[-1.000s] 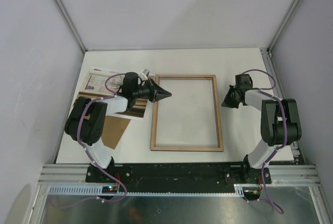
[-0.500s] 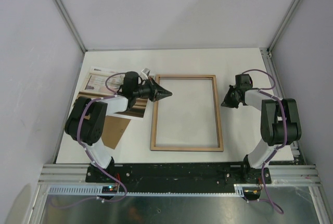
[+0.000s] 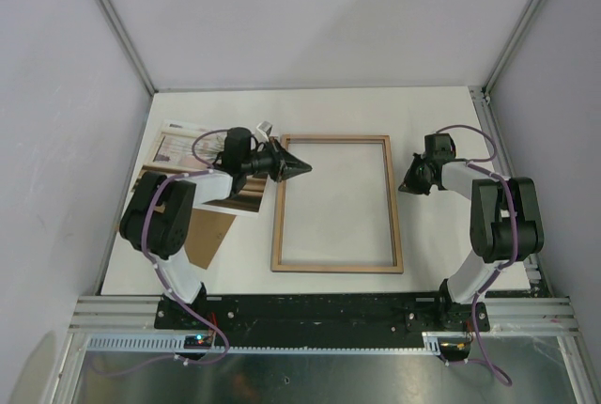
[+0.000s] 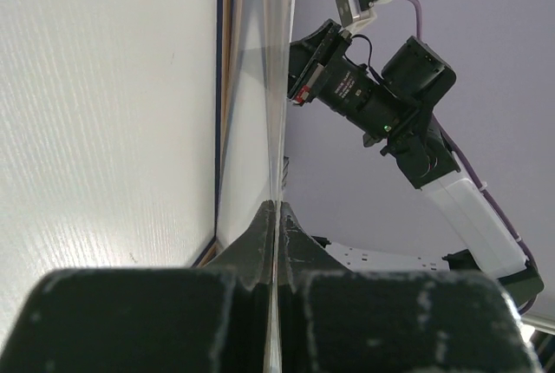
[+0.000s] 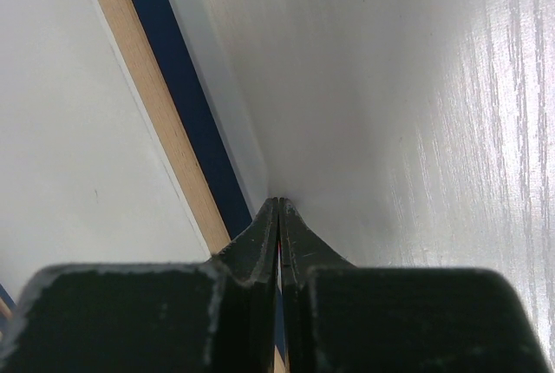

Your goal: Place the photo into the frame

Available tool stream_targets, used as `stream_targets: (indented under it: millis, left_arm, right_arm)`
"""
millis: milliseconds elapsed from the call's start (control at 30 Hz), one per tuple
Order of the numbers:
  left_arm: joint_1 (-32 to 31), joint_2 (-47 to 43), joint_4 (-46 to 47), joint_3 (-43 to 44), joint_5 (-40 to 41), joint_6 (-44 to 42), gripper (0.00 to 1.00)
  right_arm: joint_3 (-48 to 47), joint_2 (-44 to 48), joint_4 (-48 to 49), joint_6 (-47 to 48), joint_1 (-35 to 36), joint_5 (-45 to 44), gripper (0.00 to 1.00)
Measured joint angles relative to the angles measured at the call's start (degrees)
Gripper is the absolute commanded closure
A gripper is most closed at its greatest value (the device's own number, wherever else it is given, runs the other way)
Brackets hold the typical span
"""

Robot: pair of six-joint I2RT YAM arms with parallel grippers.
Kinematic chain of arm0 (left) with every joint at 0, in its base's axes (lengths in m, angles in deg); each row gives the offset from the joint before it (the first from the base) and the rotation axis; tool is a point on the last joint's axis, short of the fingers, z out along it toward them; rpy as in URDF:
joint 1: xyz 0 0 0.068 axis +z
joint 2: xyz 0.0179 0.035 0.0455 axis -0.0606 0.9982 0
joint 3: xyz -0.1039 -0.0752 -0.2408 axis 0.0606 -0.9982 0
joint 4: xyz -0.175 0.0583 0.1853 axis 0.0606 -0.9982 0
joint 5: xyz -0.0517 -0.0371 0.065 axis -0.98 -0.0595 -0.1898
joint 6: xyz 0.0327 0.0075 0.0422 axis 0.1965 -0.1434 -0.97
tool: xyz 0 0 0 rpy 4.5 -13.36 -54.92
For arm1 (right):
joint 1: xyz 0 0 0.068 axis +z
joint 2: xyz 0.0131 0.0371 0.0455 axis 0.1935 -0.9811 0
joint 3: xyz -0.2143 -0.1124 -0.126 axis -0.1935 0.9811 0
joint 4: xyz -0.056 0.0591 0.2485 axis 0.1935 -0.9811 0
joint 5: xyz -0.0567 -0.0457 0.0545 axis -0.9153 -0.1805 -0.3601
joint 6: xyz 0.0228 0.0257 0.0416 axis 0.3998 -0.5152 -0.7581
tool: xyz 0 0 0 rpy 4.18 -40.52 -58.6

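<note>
The frame [image 3: 336, 264] lies flat in the middle of the table [image 3: 441, 113], a little toward the near edge, with its light wood side up. The white surface shows through its opening.

The left gripper [image 3: 302, 168] points toward the right edge of the table, and its tip is over the frame's opening, close to the frame's far-left corner. In the left wrist view its fingers [image 4: 256, 243] are pressed together with no real gap. A thin pale edge runs away from their tips, beside a navy and a wood strip of the frame. I cannot tell if something thin is pinched between them.

The right gripper [image 3: 404, 186] is just outside the frame's right rail, in its far half, and points toward the left edge. In the right wrist view its fingers [image 5: 251, 247] are also closed tip to tip, low by the table, just beside the navy side of the rail. Whether they touch the rail I cannot tell.

The photo [image 3: 178, 148] is outside the frame, near the left edge of the table in its far half, picture side up. The left arm crosses over its near part. A brown cardboard board [image 3: 211, 235] lies by the near edge of the photo, toward the near-left corner, partly hidden by the same arm
</note>
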Motion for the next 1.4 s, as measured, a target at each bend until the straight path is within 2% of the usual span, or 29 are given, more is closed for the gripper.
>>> stream_targets:
  millis: [1133,1400]
  left_arm:
    - [0.0,3.43,1.05,2.23,-0.26,-0.07,1.0]
    - [0.0,6.78,2.78,3.02,-0.9,-0.5,1.0]
  right_arm:
    - [0.0,-0.42,1.01,0.39,0.0,1.29,0.98]
    - [0.0,-0.46,1.01,0.39,0.02,1.46,0.98]
